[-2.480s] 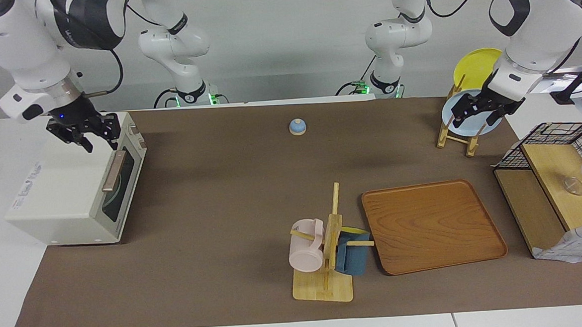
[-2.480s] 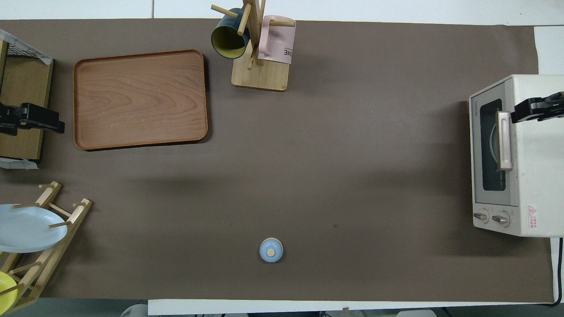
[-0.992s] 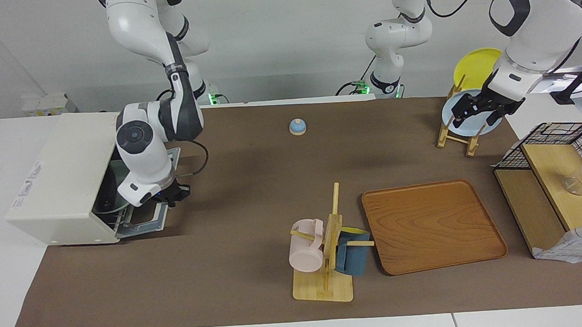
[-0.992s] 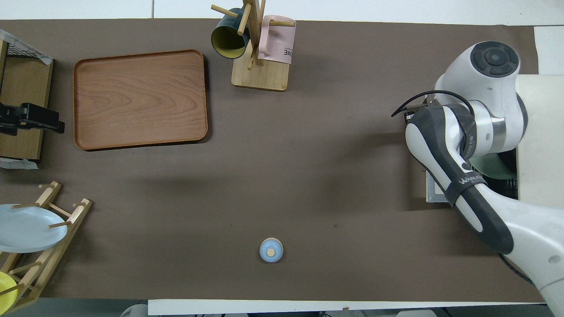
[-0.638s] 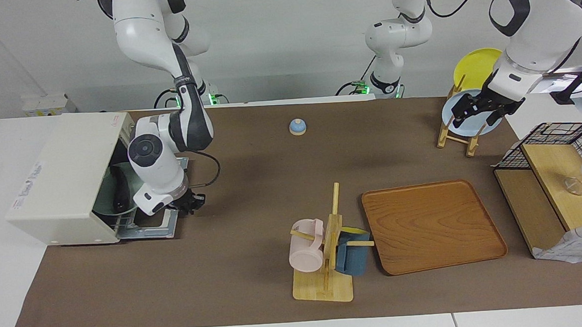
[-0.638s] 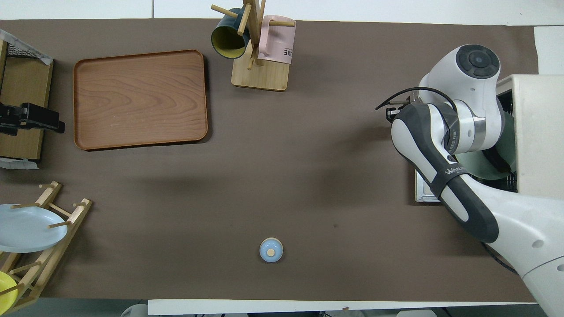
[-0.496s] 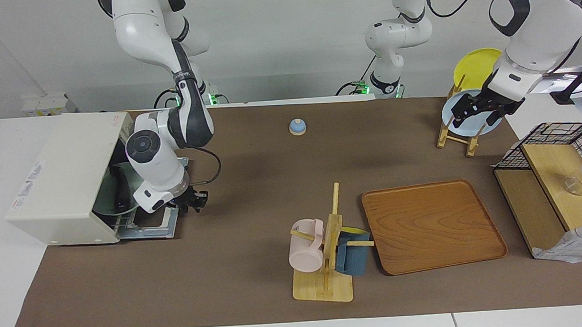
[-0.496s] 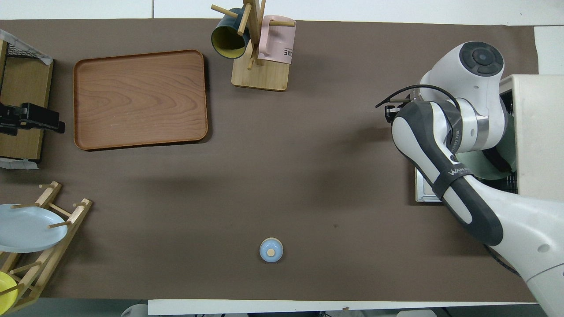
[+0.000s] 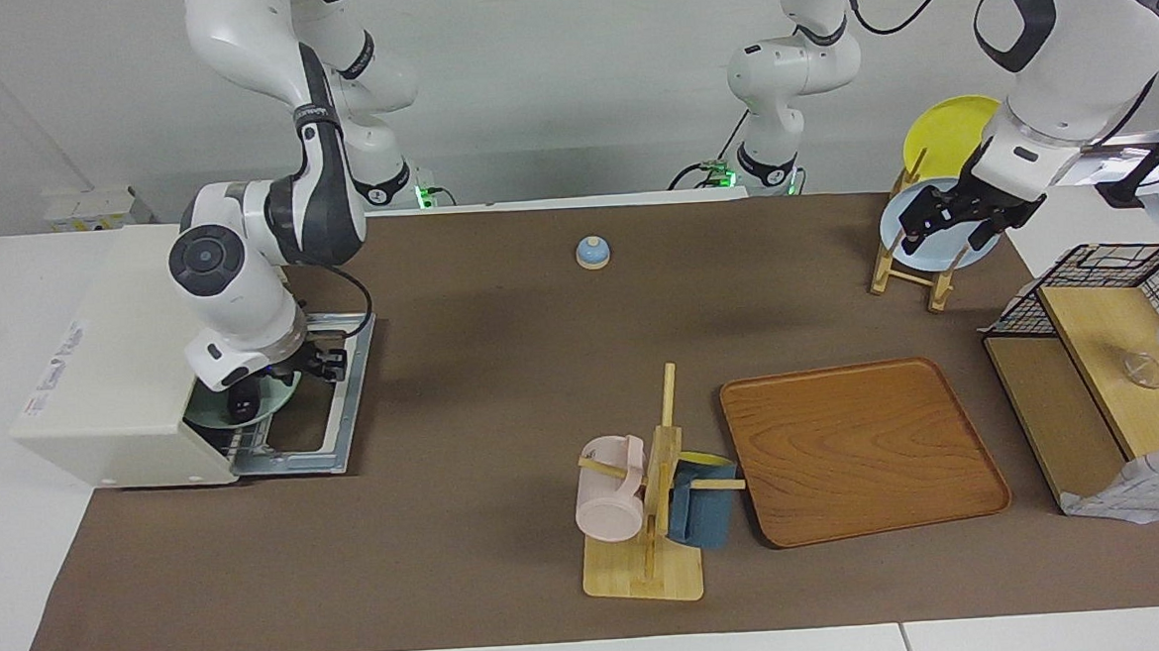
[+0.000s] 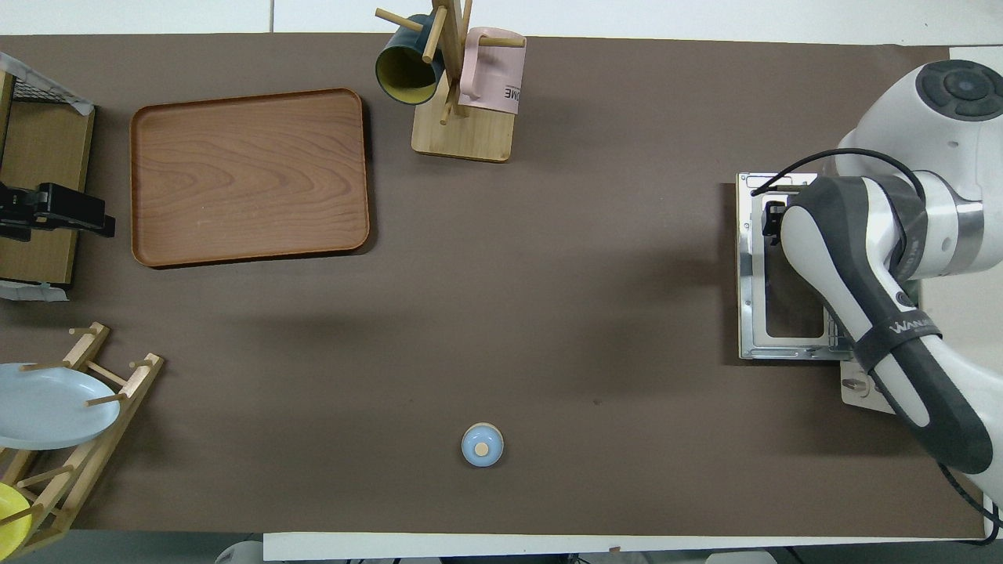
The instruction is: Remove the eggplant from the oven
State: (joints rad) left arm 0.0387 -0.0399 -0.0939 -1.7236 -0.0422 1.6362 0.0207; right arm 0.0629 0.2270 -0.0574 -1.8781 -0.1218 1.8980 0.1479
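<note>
The cream-white oven [image 9: 115, 360] stands at the right arm's end of the table, its door [image 9: 324, 418] folded down flat on the cloth. A green plate [image 9: 209, 408] lies at the oven's mouth, and a dark end of the eggplant [image 9: 241, 407] shows on it. My right gripper [image 9: 285, 381] hangs over the open door, in front of the plate; its wrist hides most of the eggplant. In the overhead view the right arm covers the oven's mouth, and only the door [image 10: 752, 274] shows. My left gripper [image 9: 944, 237] waits open near the wire shelf.
A blue bell [image 9: 593, 252] sits near the robots at mid table. A mug tree [image 9: 648, 500] and a wooden tray [image 9: 859, 450] lie farther out. A plate rack [image 9: 919, 268] and a wire shelf [image 9: 1107, 357] stand at the left arm's end.
The oven door, shut at first, now lies open. In the last half second my right gripper moved from beside the door's outer edge back over the open door. The left arm stayed still.
</note>
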